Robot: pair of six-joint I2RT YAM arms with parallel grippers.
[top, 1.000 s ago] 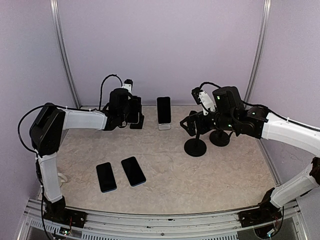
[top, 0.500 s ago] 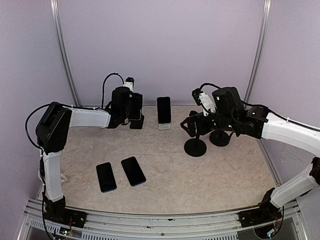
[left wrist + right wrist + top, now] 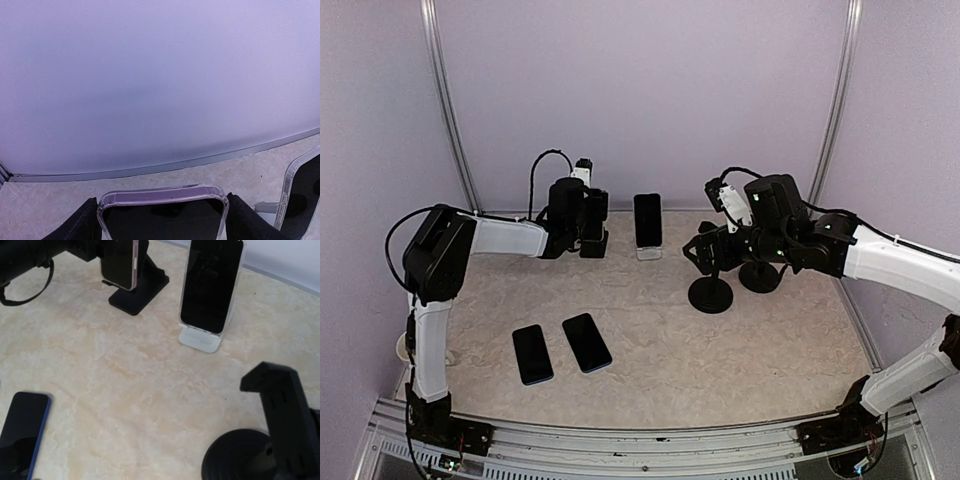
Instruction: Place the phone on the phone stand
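Note:
A phone [image 3: 162, 200] in a clear case stands upright between the fingers [image 3: 82, 225] of my left gripper [image 3: 588, 226], which is shut on its sides. In the right wrist view this phone [image 3: 119, 262] is held against the upright of a black phone stand [image 3: 142, 285] at the back left of the table. Whether its lower edge rests on the stand I cannot tell. My right gripper [image 3: 705, 250] hovers open over the middle right of the table with nothing in it. Its fingers do not show in its own view.
Another phone [image 3: 647, 218] leans on a white stand [image 3: 201, 340] at the back centre. Two phones [image 3: 531, 353] [image 3: 586, 342] lie flat at the front left. Two black round-based stands [image 3: 711, 293] [image 3: 759, 275] sit under the right arm. The back wall is close behind the left gripper.
My left gripper has moved a little to the right and toward the back with the phone, closer onto the black stand. The right arm has not moved.

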